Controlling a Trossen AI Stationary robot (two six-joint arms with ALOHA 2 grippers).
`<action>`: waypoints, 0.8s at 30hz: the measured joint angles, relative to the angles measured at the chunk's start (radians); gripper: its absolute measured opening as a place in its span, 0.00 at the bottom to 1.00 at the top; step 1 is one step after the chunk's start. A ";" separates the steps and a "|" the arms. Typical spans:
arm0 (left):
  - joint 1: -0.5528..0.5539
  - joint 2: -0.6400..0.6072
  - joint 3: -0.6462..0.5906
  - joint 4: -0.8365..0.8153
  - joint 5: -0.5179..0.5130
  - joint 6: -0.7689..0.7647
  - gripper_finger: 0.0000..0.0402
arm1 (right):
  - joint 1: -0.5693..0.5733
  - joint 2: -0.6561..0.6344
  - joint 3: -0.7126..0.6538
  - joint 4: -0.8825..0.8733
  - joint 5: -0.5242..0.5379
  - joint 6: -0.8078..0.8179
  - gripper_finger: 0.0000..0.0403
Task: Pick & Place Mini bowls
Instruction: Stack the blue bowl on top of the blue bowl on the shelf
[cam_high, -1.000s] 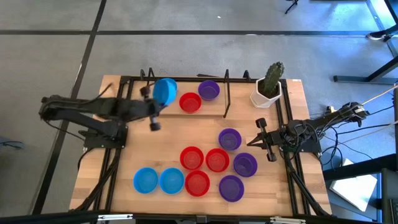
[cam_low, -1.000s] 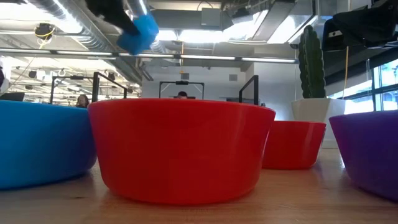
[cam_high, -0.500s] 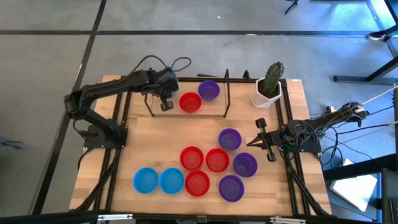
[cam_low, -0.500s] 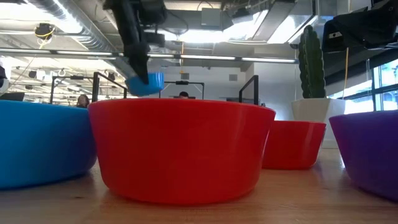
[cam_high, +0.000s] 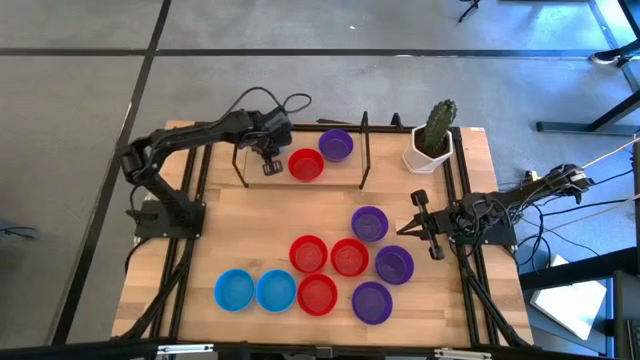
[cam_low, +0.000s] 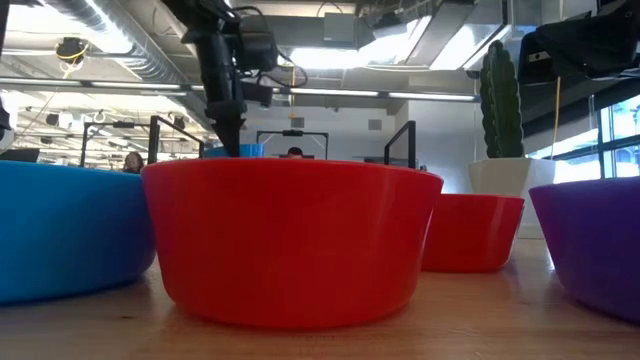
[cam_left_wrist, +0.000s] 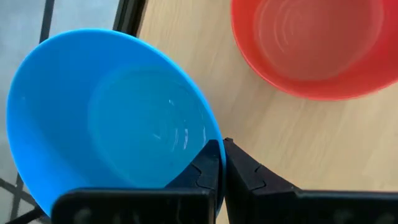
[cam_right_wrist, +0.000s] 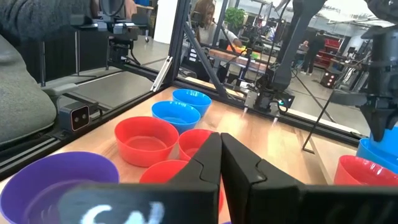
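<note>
— Where do the mini bowls (cam_high: 330, 262) lie?
— Most sit upright near the front: two blue, three red, three purple. A red (cam_high: 305, 165) and a purple (cam_high: 336, 146) sit at the back.
— And the blue bowl (cam_left_wrist: 106, 121)?
— Beside that red one (pinched at its rim).

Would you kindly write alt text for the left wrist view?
The left tool, shut, pinches the rim of a blue mini bowl just over the wooden table. A red mini bowl sits on the wood just beyond it.
</note>
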 joint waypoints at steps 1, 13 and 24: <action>0.002 0.003 0.000 0.001 0.000 0.000 0.01 | 0.000 0.000 0.000 0.000 0.000 0.000 0.02; 0.005 0.046 0.000 -0.001 -0.005 0.017 0.01 | 0.000 0.000 0.000 0.000 0.000 0.002 0.02; 0.002 0.043 0.000 -0.047 -0.049 0.045 0.01 | 0.000 0.000 0.000 -0.001 0.000 0.002 0.02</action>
